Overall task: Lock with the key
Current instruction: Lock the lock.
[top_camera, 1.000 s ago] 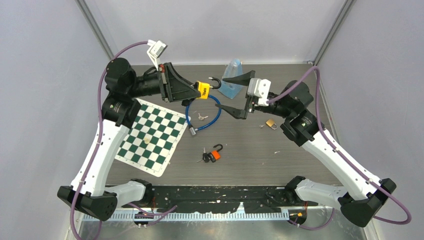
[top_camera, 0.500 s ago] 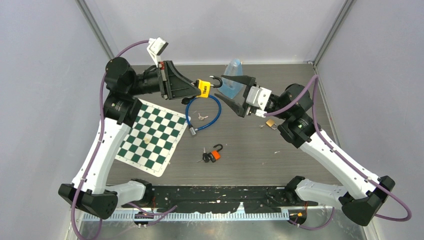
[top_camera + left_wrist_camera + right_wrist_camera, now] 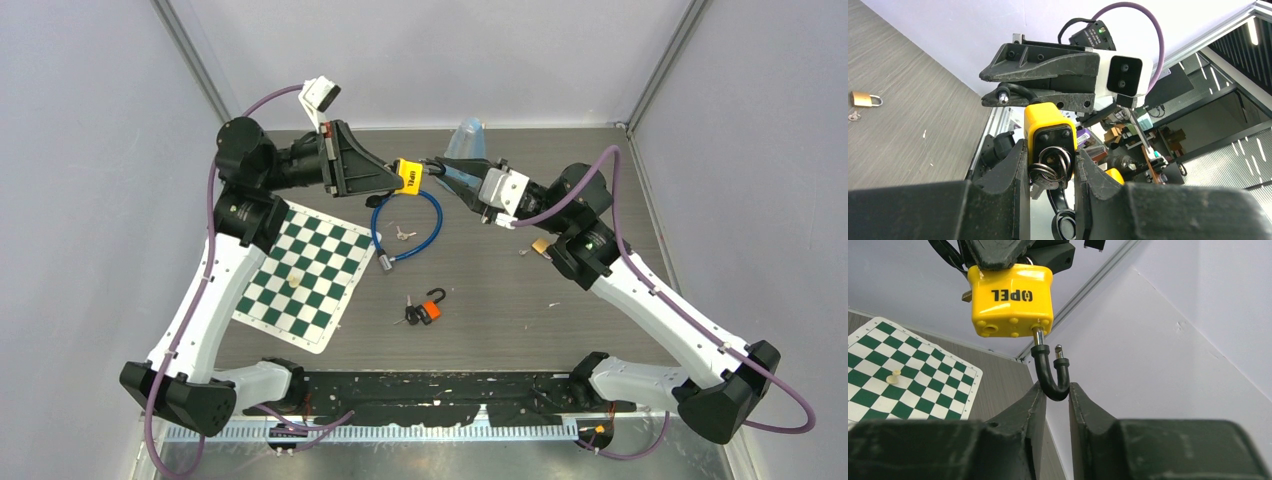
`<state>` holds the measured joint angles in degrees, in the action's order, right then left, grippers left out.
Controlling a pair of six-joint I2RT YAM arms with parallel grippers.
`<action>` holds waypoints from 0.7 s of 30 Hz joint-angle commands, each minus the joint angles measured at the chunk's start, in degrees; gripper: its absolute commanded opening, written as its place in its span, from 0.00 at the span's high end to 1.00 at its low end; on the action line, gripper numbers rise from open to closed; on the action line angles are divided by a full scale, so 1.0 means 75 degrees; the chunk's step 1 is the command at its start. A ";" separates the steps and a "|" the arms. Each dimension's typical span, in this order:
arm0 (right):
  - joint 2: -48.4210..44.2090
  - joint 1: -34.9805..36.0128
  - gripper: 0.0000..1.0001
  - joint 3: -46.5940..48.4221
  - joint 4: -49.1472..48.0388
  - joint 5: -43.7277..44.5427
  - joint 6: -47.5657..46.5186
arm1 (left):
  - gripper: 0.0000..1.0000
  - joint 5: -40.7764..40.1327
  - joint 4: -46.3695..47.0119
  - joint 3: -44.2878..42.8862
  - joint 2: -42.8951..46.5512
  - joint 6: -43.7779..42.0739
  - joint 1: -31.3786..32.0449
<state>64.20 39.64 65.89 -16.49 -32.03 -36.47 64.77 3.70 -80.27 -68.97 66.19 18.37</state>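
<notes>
A yellow padlock [image 3: 408, 175] hangs in the air above the back of the table, with my left gripper [image 3: 393, 178] shut on its body. The left wrist view shows the lock's underside [image 3: 1049, 127] between my fingers. There a key ring [image 3: 1051, 162] with a key [image 3: 1041, 185] hangs from the keyhole. The black shackle [image 3: 1050, 375] stands open, its free end out of the body [image 3: 1010, 300]. My right gripper [image 3: 1054, 390] has its jaws nearly shut around the shackle's bend. From above, the right gripper [image 3: 432, 168] meets the lock from the right.
On the table lie a green-and-white chessboard [image 3: 300, 270] with a pawn [image 3: 294, 280], a blue cable lock [image 3: 405, 225], an orange padlock with keys [image 3: 428, 308], and a small brass padlock [image 3: 542, 247]. A clear bluish bottle [image 3: 463, 140] stands at the back.
My right gripper has moved slightly toward the back and its jaws have come together from wide open to nearly shut around the shackle. The left gripper still holds the lock in the same place.
</notes>
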 commanded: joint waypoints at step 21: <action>-0.0024 0.0041 0.68 0.0905 0.1176 -0.0148 0.1034 | 1.00 -0.0393 0.0262 0.0212 0.0313 0.0023 -0.0070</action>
<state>63.75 39.70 68.58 -10.48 -33.12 -32.10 62.46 3.14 -78.35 -68.82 66.83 18.24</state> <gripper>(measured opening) 0.251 0.251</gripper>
